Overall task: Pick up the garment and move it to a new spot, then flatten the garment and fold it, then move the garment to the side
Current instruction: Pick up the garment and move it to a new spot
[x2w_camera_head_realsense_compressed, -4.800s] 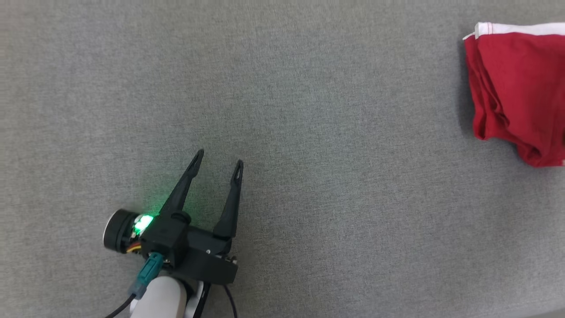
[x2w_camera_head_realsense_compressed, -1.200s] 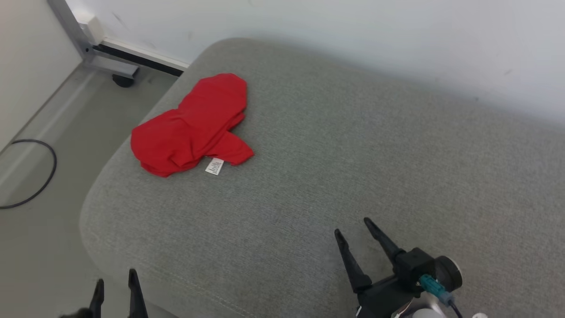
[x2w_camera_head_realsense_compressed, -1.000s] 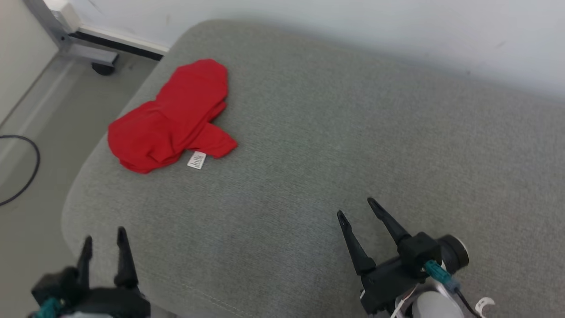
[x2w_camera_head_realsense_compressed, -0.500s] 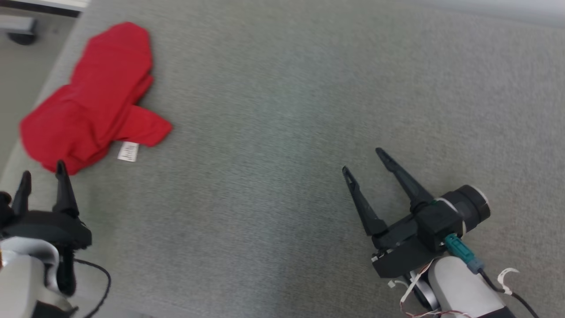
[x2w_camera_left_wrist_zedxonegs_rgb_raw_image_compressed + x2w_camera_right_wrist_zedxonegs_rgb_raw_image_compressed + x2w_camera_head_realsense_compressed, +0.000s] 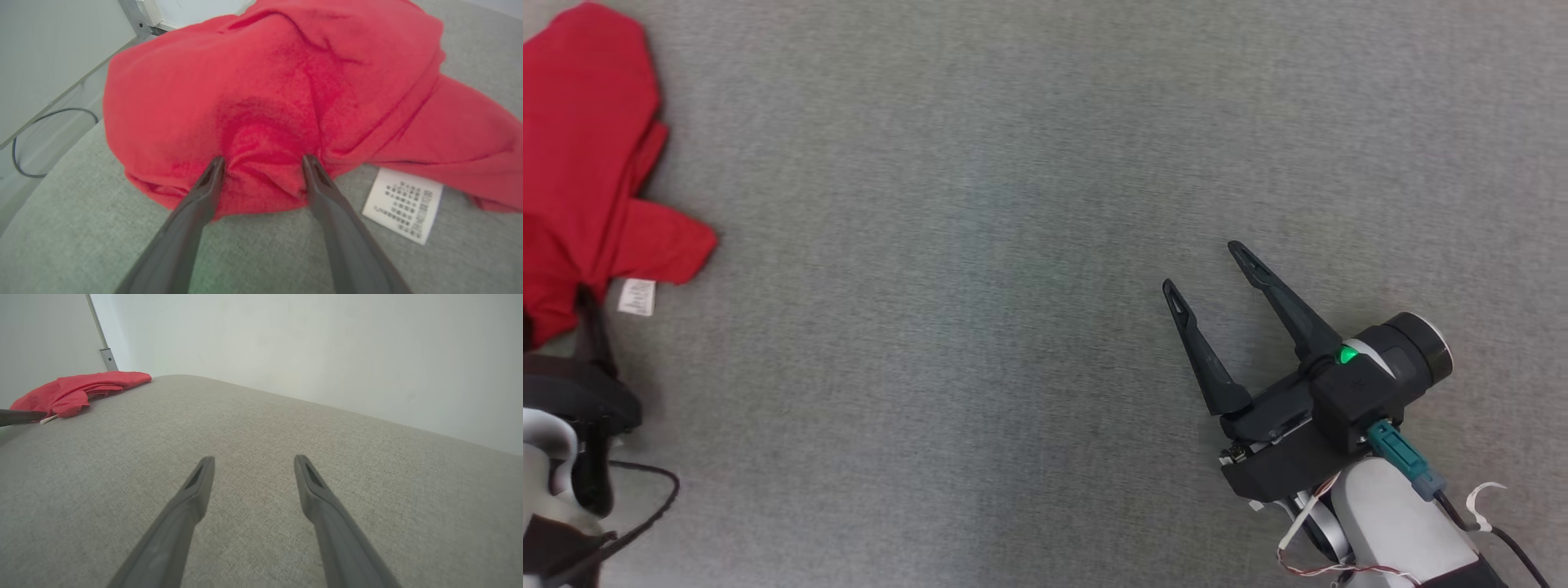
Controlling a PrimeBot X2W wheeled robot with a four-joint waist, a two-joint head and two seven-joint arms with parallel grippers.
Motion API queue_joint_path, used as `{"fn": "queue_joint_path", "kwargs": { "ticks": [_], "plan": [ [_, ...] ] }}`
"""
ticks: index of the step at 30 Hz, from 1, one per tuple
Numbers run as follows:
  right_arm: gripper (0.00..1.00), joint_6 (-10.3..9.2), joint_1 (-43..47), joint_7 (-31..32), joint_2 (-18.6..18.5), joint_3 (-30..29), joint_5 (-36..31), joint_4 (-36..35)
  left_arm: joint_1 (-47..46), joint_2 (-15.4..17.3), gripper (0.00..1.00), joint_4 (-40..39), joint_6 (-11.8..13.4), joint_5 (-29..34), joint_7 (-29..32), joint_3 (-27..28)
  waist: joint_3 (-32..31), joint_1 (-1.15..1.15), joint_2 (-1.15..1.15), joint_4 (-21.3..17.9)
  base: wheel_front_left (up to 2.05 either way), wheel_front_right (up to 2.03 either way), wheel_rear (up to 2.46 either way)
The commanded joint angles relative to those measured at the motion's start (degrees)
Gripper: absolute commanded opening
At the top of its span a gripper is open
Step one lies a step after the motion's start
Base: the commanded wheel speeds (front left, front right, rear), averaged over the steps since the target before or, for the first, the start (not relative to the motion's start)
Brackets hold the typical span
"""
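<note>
Across the head view a grey cushion [image 5: 1029, 147] is spreading, the garment [image 5: 580, 163] lying crumpled at upper left. Released, the left end effector [image 5: 263, 161] is straddling a garment fold; the right end effector [image 5: 1201, 265] is standing released at lower right.

Red garment [image 5: 286, 94], crumpled (white tag [image 5: 402, 206] showing), near grey cushion's [image 5: 980, 245] left edge

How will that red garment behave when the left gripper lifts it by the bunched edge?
Probably floppy: the red garment lies in soft creased layers, so it will likely drape and unfold from the left gripper. Likely light, being thin cloth. It should not slide much on the woven grey cushion.
</note>
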Motion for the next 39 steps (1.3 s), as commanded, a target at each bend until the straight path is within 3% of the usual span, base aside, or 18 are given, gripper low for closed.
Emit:
{"fn": "queue_joint_path", "kwargs": {
  "ticks": [1,10,13,19,24,30,37,39],
  "plan": [
    [1.0,-0.13,0.0,-0.1,0.7,0.0,0.1,-0.3,-0.3,-0.4,0.0,2.1,0.1,0.2,-0.9,-0.2,0.2,0.0,-0.01,-1.5,0.0,0.0,0.0],
    [1.0,-0.13,1.2,-1.2,2.5,-0.1,0.5,1.9,-1.0,2.1,0.0,2.4,0.8,2.7,-5.3,-0.9,-3.4,0.0,-0.01,-1.4,0.0,0.0,0.0],
    [1.0,-0.13,1.3,-1.7,3.6,-0.5,1.1,3.4,-1.8,2.6,0.0,-4.9,0.6,5.1,-5.6,-0.6,-5.2,0.0,-0.01,-1.3,0.0,0.0,0.0],
    [1.0,-0.13,2.4,-2.4,6.2,-0.9,2.4,7.0,2.3,-1.4,0.0,-19.8,0.0,9.0,-5.5,-2.6,-9.3,0.0,-0.01,-1.7,0.0,0.0,0.0],
    [1.0,-0.13,2.7,-2.5,7.7,-2.4,3.0,8.2,5.2,-7.5,0.0,-26.7,0.0,8.0,-5.5,-9.2,-12.1,0.0,-0.01,-3.9,0.0,0.0,0.0],
    [1.0,-0.13,3.9,-2.5,8.8,-5.4,3.1,8.4,9.1,-15.5,0.0,-33.6,0.0,6.1,-5.5,-21.6,-14.7,0.0,-0.01,-7.9,0.0,0.0,0.0],
    [1.0,-0.13,5.2,-2.5,9.9,-8.1,3.0,8.8,12.2,-19.0,0.0,-35.1,0.1,0.4,-5.5,-34.0,-16.8,0.0,-0.01,-13.5,0.0,0.0,0.0],
    [1.0,-0.13,5.4,-2.5,10.3,-8.8,3.2,8.7,12.2,-19.0,0.0,-34.5,0.1,-1.6,-5.5,-40.2,-16.9,0.0,-0.01,-15.6,0.0,0.0,0.0]
  ]
}}
